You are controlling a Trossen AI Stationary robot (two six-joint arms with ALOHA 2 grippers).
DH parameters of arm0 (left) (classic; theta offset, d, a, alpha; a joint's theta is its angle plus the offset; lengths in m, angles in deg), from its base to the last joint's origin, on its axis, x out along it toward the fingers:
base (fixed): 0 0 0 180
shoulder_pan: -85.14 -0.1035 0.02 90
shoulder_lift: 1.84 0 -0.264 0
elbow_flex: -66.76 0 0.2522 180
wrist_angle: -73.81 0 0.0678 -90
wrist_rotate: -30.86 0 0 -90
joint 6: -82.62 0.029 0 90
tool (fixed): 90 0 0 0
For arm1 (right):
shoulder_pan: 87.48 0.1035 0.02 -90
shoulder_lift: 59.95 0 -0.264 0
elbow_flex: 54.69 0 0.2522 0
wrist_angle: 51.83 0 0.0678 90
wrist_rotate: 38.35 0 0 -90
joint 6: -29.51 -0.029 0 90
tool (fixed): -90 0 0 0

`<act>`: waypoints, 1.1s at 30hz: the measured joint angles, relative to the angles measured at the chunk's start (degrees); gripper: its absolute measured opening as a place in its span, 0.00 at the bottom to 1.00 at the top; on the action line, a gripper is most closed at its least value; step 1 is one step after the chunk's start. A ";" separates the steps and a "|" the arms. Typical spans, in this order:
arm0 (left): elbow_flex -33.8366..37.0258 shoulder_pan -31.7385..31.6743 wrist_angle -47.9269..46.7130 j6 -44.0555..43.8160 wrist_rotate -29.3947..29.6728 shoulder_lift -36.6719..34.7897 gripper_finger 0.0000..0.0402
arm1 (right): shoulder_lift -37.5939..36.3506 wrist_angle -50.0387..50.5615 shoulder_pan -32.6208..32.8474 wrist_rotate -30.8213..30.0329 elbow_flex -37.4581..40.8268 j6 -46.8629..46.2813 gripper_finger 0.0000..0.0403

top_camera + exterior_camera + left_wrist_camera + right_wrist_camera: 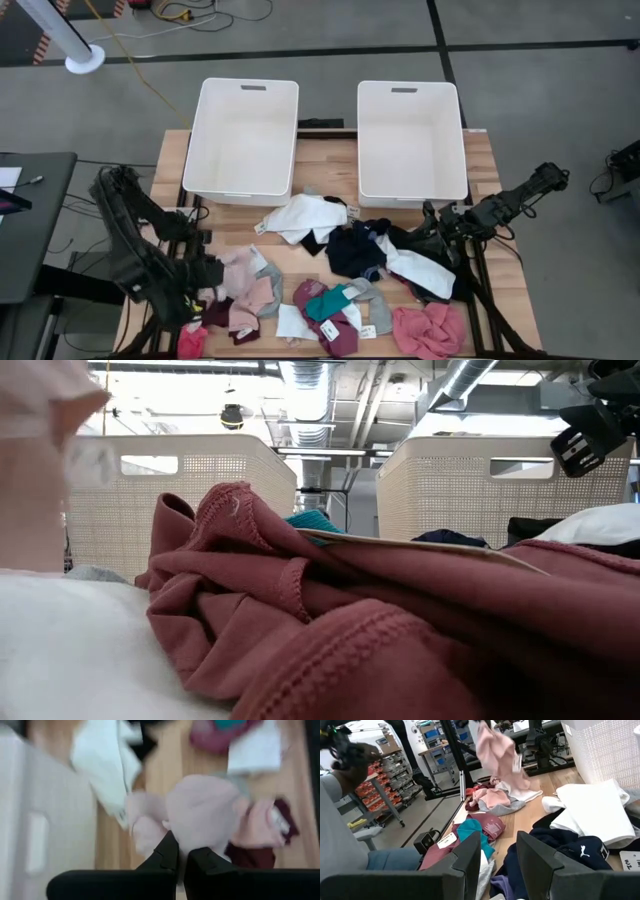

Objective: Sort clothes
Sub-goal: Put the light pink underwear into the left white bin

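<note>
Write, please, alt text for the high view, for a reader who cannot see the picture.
Seen from above, a pile of small clothes covers the near half of a wooden table, behind which stand two empty white bins. The left gripper is at a pale pink garment on the left; the right gripper is over dark clothes on the right.

I see 2 bins side by side at the table's (320, 165) far edge, left bin (244, 140) and right bin (411, 138). The clothes (340, 275) lie spread before them, across the table's near half, between both arms.
</note>
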 joint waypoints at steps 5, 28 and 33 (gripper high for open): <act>-8.12 -1.30 -0.04 8.64 10.51 -0.02 0.00 | -0.01 0.02 0.00 0.00 0.00 0.15 0.36; -31.19 -25.78 1.44 43.78 43.25 -0.09 0.00 | -0.01 0.04 0.00 0.00 0.00 1.20 0.36; -32.36 -35.55 1.47 46.13 39.52 -0.07 0.00 | 0.01 0.04 0.01 0.00 0.00 1.80 0.36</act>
